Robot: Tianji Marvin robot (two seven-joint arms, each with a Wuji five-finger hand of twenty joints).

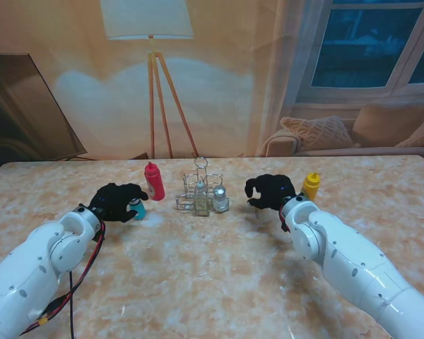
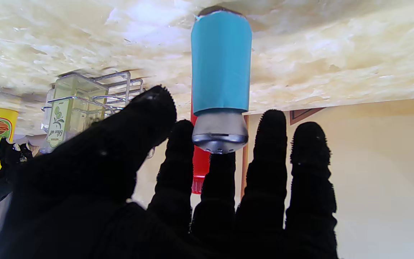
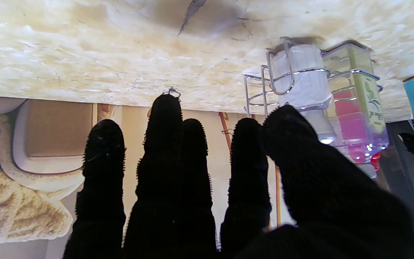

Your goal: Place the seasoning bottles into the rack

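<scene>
Stand view: a chrome wire rack (image 1: 202,192) with a looped handle stands mid-table on the beige marble-pattern table top (image 1: 212,282). It holds a square clear oil bottle (image 1: 200,200) and a clear white-filled shaker (image 1: 220,198). At the rack's 9 o'clock stands a red squeeze bottle (image 1: 154,181), apart from the rack. Farther out at about 8 o'clock, the black-gloved left hand (image 1: 117,202) curls around a teal shaker with a silver cap (image 1: 136,207). At 3 o'clock the black-gloved right hand (image 1: 270,192) is curled, holding nothing; a yellow mustard bottle (image 1: 311,186) stands just beyond it, farther right.

Left wrist view: the teal shaker stands upright on the table; fingers (image 2: 268,172) spread behind it, thumb alongside — contact cannot be confirmed.

Right wrist view: fingers (image 3: 167,151) extended, loosely together, nothing held — the rack lies off to the thumb side.
</scene>
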